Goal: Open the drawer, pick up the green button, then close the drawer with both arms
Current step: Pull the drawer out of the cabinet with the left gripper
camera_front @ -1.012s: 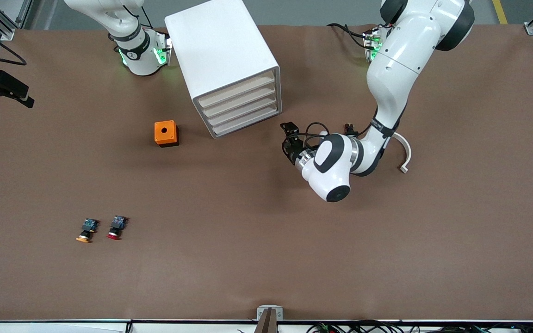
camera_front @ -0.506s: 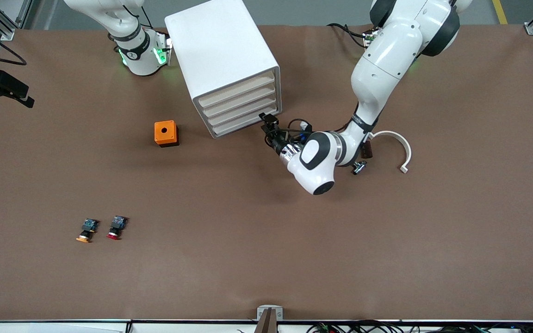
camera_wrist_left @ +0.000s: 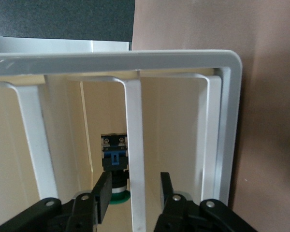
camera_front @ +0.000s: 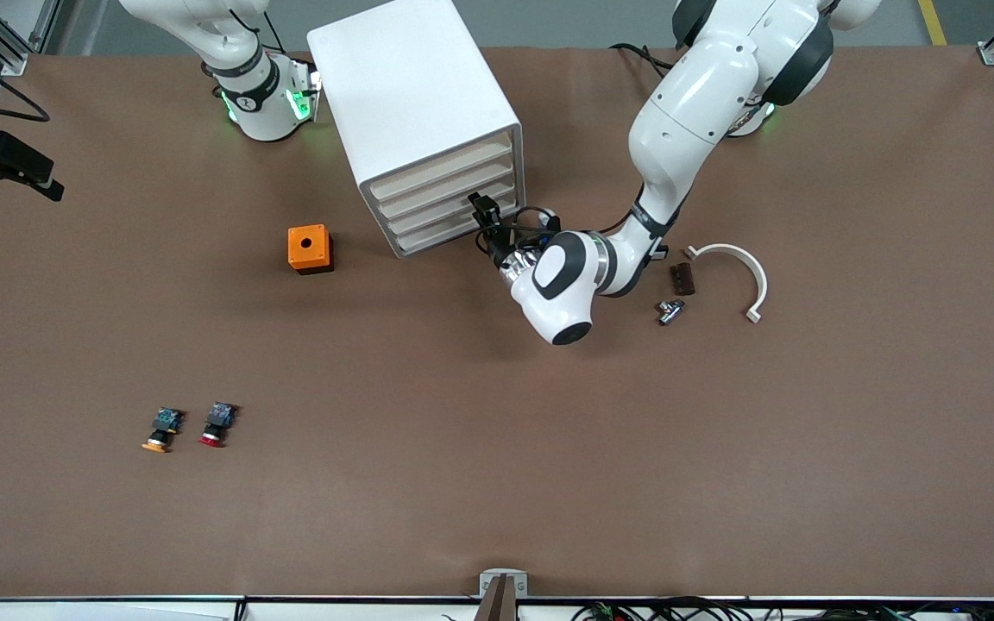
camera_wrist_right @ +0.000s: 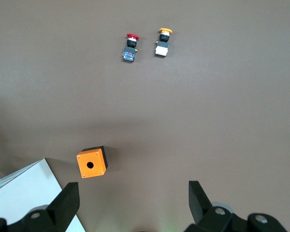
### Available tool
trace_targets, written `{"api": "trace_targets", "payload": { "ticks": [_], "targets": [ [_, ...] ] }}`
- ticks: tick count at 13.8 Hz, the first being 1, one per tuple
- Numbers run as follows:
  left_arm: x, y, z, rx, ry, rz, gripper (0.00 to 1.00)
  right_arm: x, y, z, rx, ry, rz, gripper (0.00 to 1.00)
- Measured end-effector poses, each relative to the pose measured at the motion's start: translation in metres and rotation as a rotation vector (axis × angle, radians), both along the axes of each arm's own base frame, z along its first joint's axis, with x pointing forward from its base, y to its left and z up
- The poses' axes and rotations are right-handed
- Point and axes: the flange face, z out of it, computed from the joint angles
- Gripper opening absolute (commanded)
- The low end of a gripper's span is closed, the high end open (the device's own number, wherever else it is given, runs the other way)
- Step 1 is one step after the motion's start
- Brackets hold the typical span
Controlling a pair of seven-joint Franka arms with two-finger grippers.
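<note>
Nearest your front camera, a brown mat covers the table, with a small metal bracket at its near edge. On it you have an orange-capped button and a red-capped button lying side by side toward the right arm's end. Farther up sit an orange box, a small metal piece, a dark clip and a white curved band.

Your left gripper is at the front of the white cabinet, at the drawer, which looks closed; its fingers are spread either side of a white rib. The button shows inside, in the drawer.

Your right gripper waits, spread wide, over the mat near the orange box. Grey floor and aluminium framing border the table's far edge.
</note>
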Motion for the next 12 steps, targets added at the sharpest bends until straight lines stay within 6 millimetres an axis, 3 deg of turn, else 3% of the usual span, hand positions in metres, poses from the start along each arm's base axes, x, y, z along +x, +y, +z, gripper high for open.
{"api": "trace_targets", "payload": {
  "ticks": [2, 3, 8, 12],
  "targets": [
    [-0.012, -0.011, -0.002, -0.006, 0.015, -0.007, 0.04, 0.0, 0.0, 0.0, 0.0, 0.0, 0.0, 1.0],
    [-0.015, -0.013, -0.004, -0.004, 0.015, -0.011, 0.0, 0.0, 0.0, 0.0, 0.0, 0.0, 0.0, 1.0],
    [-0.006, -0.005, -0.009, 0.004, 0.014, 0.005, 0.0, 0.0, 0.0, 0.003, -0.001, -0.009, 0.0, 1.0],
    [0.04, 0.026, -0.001, -0.024, -0.057, 0.037, 0.06, 0.003, 0.001, 0.004, -0.002, -0.012, 0.002, 1.0]
  ]
}}
